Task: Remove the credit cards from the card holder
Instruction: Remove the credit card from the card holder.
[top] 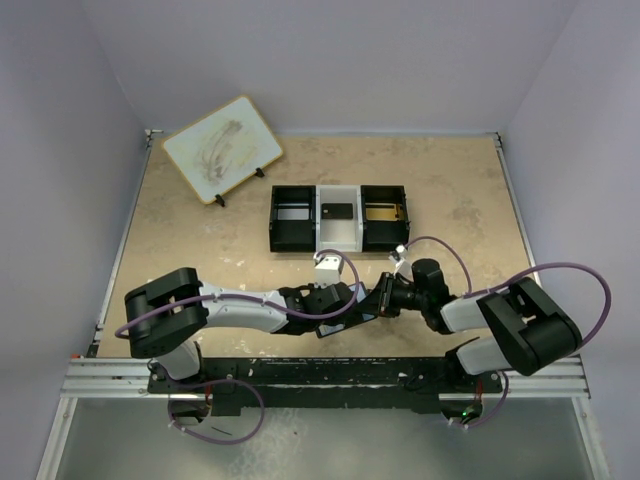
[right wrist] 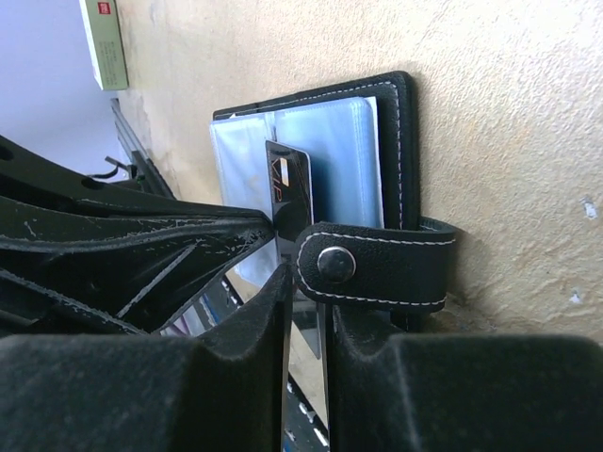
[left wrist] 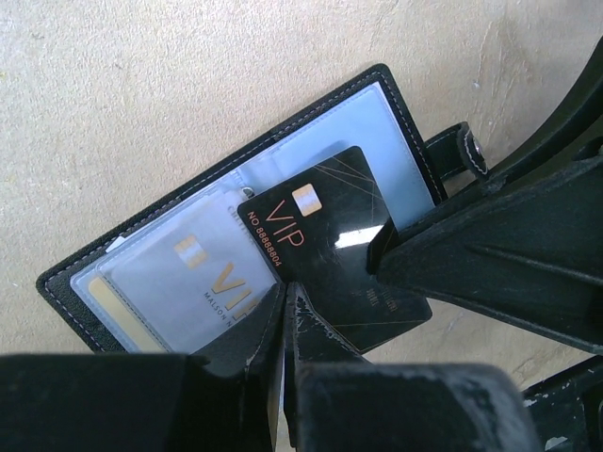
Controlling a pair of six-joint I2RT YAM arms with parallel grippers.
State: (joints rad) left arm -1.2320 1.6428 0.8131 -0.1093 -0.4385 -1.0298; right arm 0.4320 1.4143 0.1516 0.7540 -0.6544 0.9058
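R hand (right wrist: 303, 320) part open around dark card (left wrist: 320, 235), prob. stiff, slick, thin; we'd grip flat faces. L hand (left wrist: 285, 303) clenched, pressing card holder (left wrist: 320, 132).

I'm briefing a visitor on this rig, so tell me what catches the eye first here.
The open card holder, pale blue inside, lies near the front of the table. A black VIP card sticks half out of it, the right pincer still part open around it, with the left pincer shut at the holder's edge. Farther back sits a black-and-white three-compartment tray.
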